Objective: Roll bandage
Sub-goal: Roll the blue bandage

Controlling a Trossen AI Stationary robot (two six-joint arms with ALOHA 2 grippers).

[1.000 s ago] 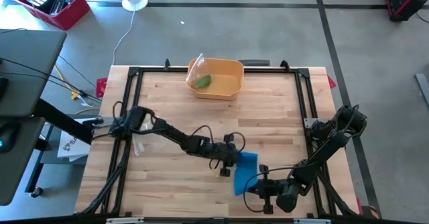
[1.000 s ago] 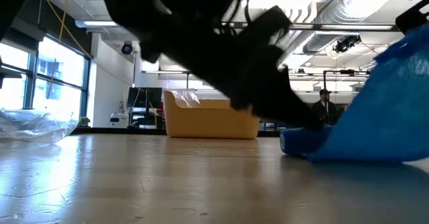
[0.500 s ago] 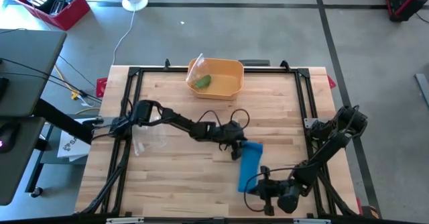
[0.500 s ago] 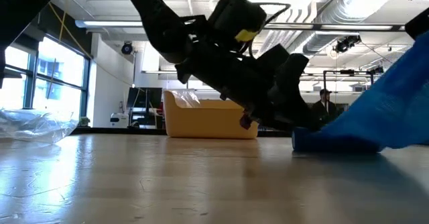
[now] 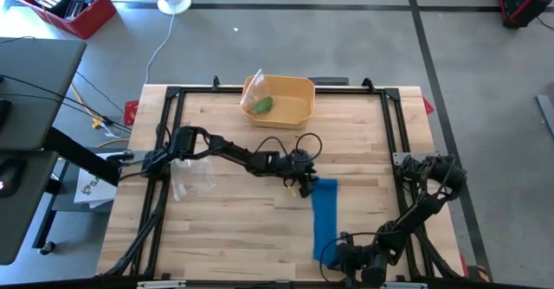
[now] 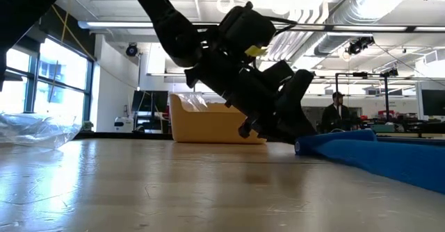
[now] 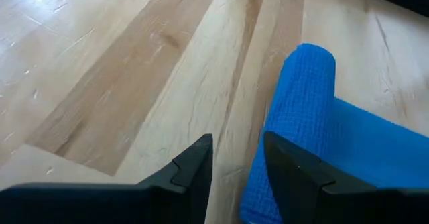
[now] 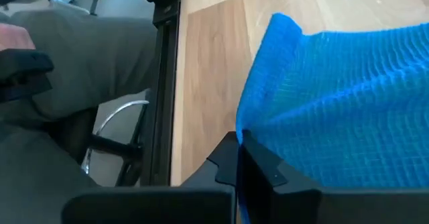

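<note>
The bandage (image 5: 325, 215) had been stretched flat since earlier. One bandage was pinched by the right gripper (image 5: 331, 253); the left gripper (image 5: 306, 188) was spread beside its far end.

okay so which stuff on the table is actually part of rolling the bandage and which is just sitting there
In use: blue bandage; left gripper beside its rolled end; right gripper shut on its near end.

Lying about: orange bin holding a green item; clear plastic bag.
</note>
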